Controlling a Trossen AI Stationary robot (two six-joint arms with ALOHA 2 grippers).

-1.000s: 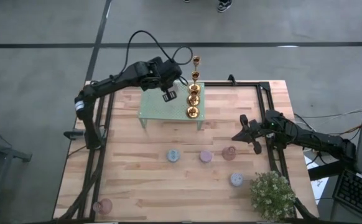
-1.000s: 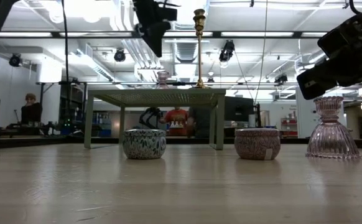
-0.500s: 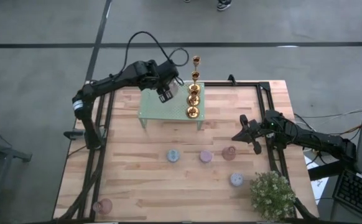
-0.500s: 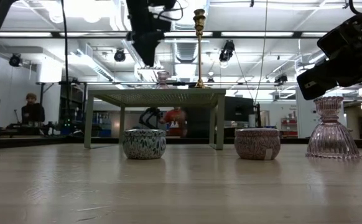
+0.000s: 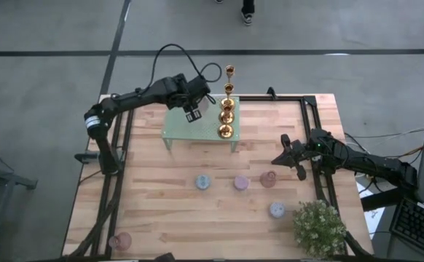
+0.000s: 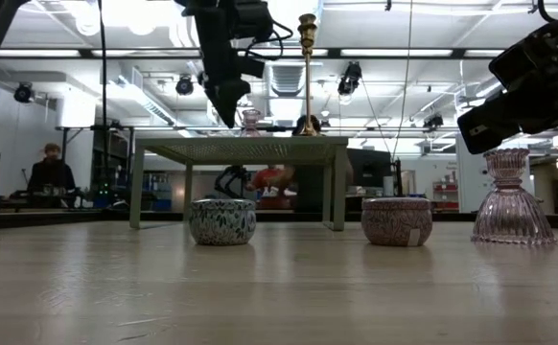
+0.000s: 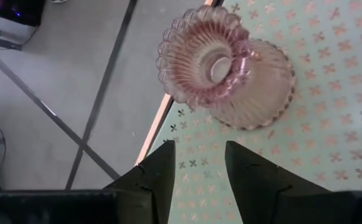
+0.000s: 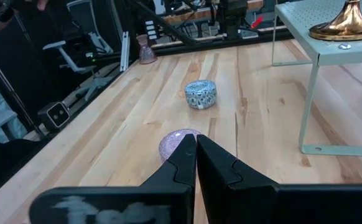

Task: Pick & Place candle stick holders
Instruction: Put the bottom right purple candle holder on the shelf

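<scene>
Left hand (image 5: 193, 114), fingers apart and gripping nothing, hovers upper-middle of the overhead frame over the green rack (image 5: 179, 129), right by a pink glass holder (image 7: 224, 71) standing there. Right hand (image 5: 279, 159) is pinched together, mid-right over the worktop (image 5: 161, 211).

The desk (image 5: 197, 218) is pale, matt planked wood. On the matt mint-green perforated metal rack (image 7: 330, 155) stands a ribbed, glossy pink glass holder (image 7: 221, 65), beside polished gold metal sticks (image 5: 226, 109). The squat round holders (image 6: 221, 221) look glazed, perhaps ceramic.
</scene>
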